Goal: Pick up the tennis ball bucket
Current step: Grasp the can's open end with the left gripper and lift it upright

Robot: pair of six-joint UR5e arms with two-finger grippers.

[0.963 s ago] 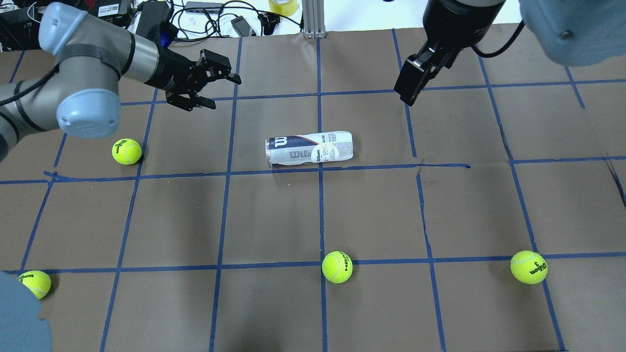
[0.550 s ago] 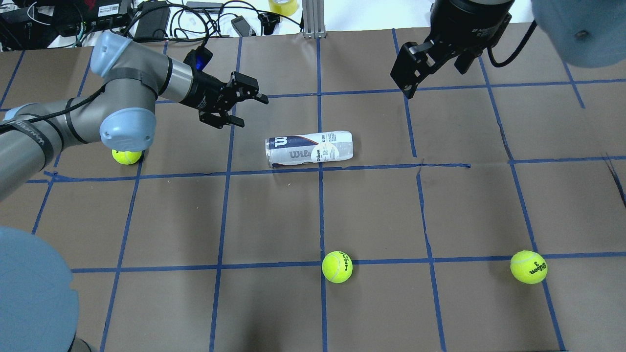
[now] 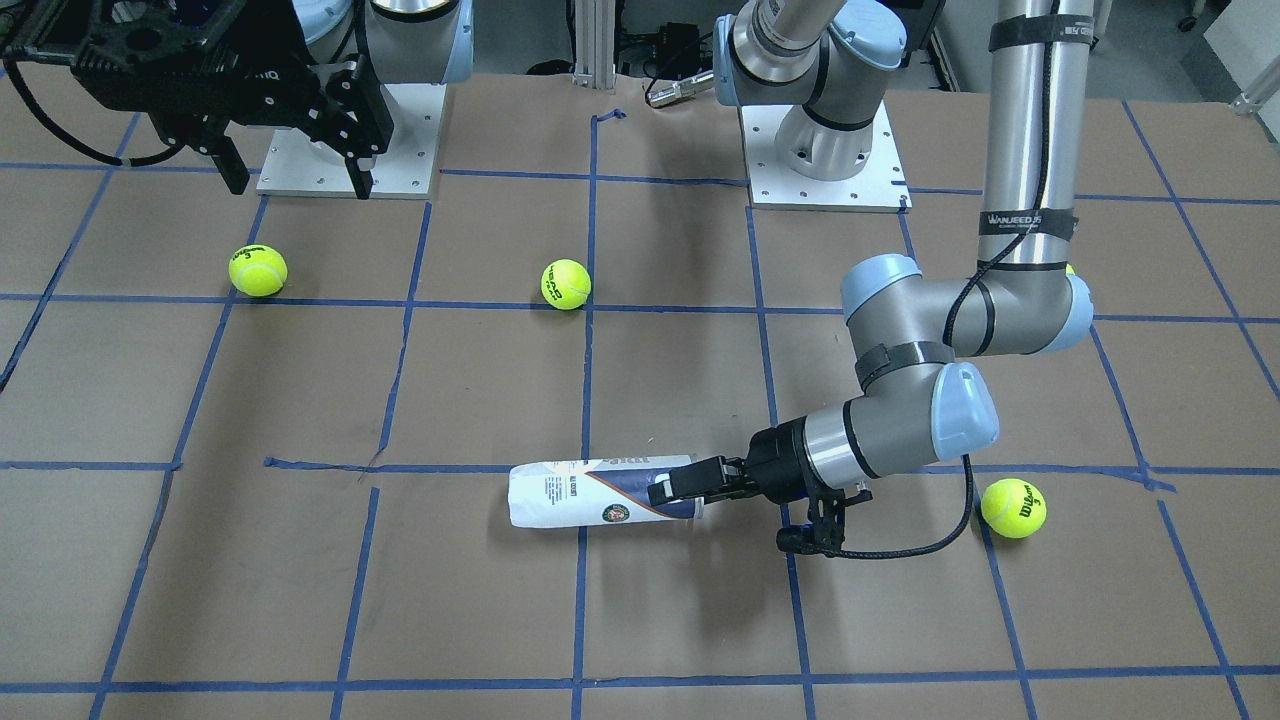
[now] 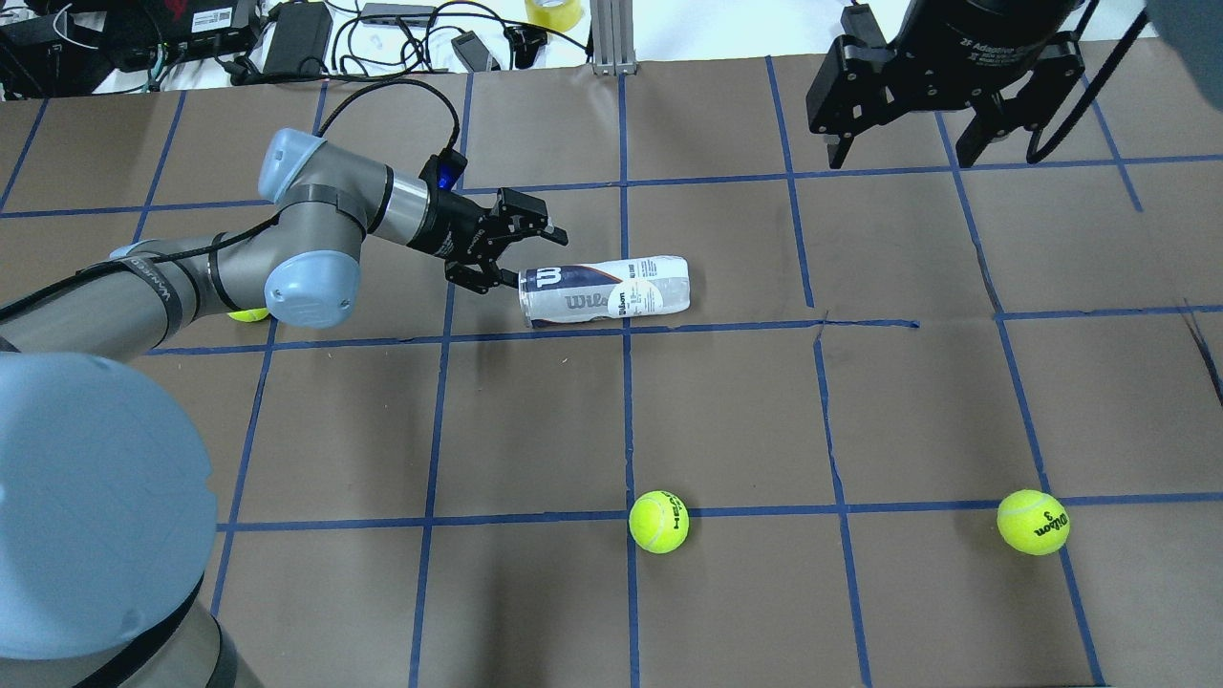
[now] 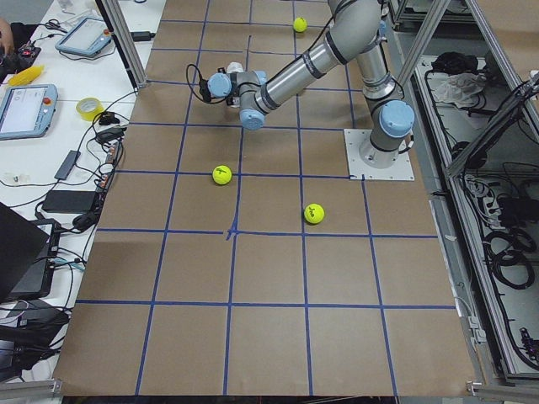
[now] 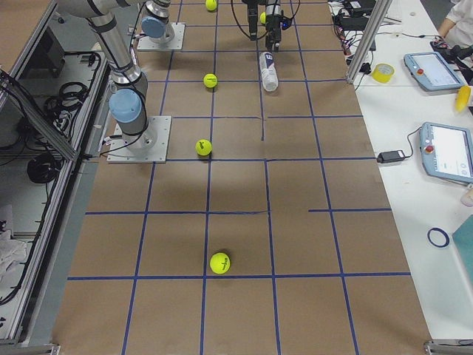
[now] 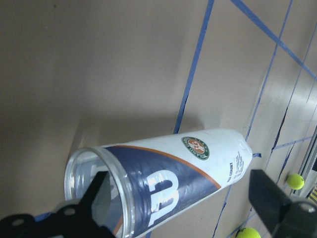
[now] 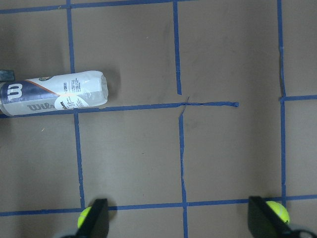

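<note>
The tennis ball bucket [image 4: 604, 290] is a clear tube with a white-and-navy Wilson label. It lies on its side on the brown paper near the table's middle, and also shows in the front view [image 3: 580, 497] and the right wrist view [image 8: 54, 93]. My left gripper [image 4: 525, 260] is open, low at the bucket's open clear-rimmed end, with one finger on either side of it. The left wrist view looks into that open end [image 7: 168, 181]. My right gripper [image 4: 903, 143] is open and empty, high over the back right, far from the bucket.
Loose yellow-green tennis balls lie on the table: one front centre [image 4: 658, 521], one front right [image 4: 1033, 522], one half hidden behind my left arm [image 4: 246, 313]. Cables and devices lie beyond the back edge [image 4: 382, 29]. Blue tape lines grid the paper.
My left arm has swung right and down, bringing its open gripper to the bucket's open end. My right gripper has turned and shifted right. The bucket has not moved.
</note>
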